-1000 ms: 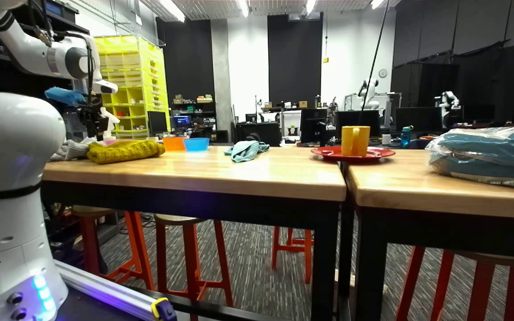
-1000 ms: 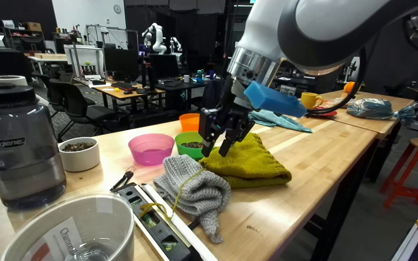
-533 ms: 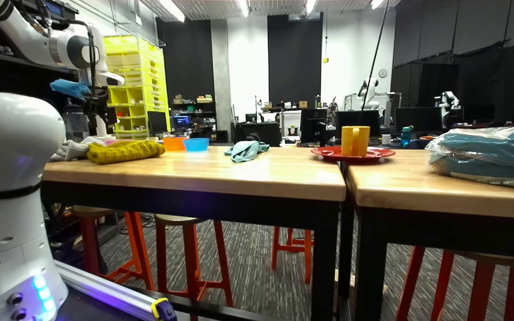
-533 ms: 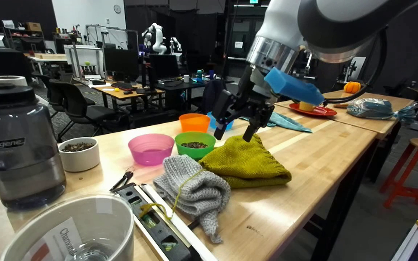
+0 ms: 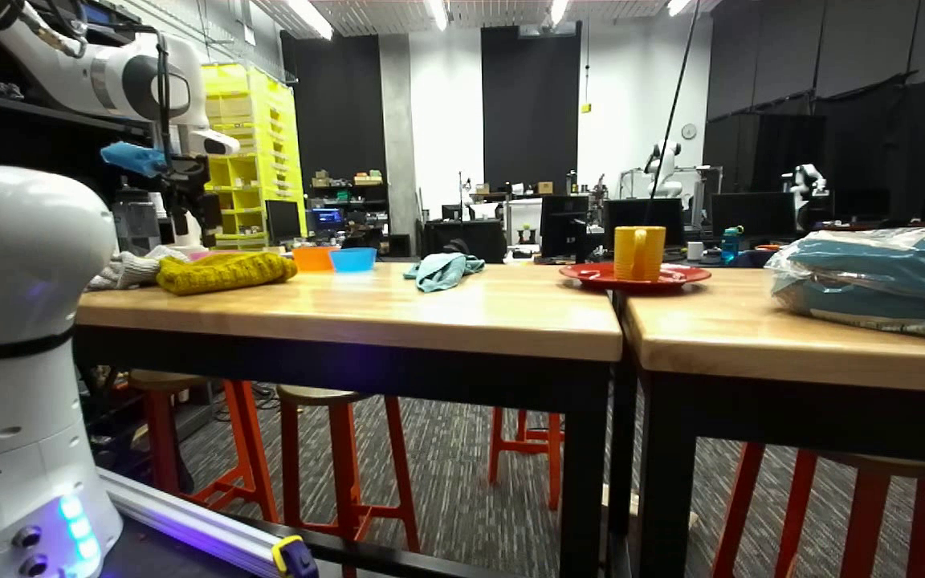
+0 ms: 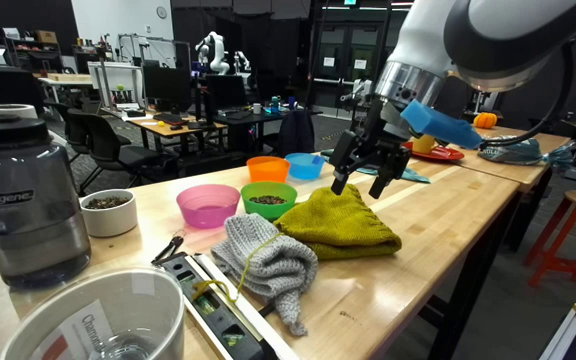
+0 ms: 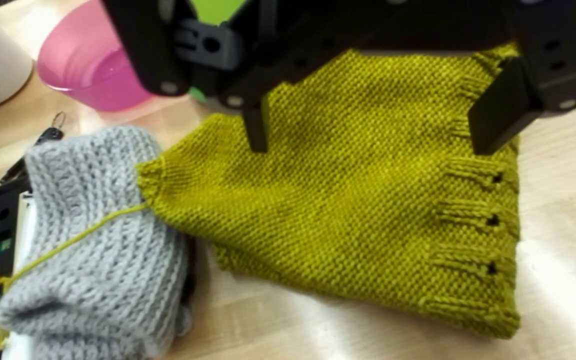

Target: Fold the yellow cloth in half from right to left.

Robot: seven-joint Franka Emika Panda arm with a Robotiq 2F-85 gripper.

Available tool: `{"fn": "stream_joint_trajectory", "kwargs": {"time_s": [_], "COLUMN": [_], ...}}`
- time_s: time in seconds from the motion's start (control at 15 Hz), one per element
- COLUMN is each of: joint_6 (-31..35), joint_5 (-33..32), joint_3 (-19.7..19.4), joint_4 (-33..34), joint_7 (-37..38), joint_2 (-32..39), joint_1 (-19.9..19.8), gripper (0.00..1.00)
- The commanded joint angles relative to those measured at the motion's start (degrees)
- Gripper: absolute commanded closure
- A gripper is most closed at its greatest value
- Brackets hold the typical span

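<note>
On the pale wooden surface (image 6: 435, 225), right of centre in an exterior view, I see a mustard-yellow knitted cloth (image 6: 340, 225) beside a grey knitted cloth (image 6: 283, 265); black jaws hang spread above the yellow one.

The arm (image 6: 420, 42) is extended over the base-side edge of the bench (image 5: 350, 330); the gripper (image 6: 358, 189) is suspended inside that edge, fingers (image 7: 498, 112) pointed downward, spread apart.

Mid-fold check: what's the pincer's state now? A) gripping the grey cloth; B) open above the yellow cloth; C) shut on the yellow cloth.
B: in the wrist view the pincer is spread wide, holding nothing, with the yellow cloth beneath it.
</note>
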Motion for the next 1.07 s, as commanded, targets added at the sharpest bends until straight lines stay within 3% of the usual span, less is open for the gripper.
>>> {"fn": "stream_joint_trajectory", "kwargs": {"time_s": [0.0,0.67,1.0], "joint_6": [-1.5,5.2,7.8], "joint_5": [1.7,8.4,12.8], "joint_3": [-1.1,-6.6,-9.6], "joint_4": [-3.9,-13.0,-11.3], "joint_7": [-1.2,-9.9,-15.0], "joint_2": [-4.4,-7.7,-5.0], "joint_1": [-1.3,-1.1,-0.7], "gripper": [0.0,0.0,0.0]}}
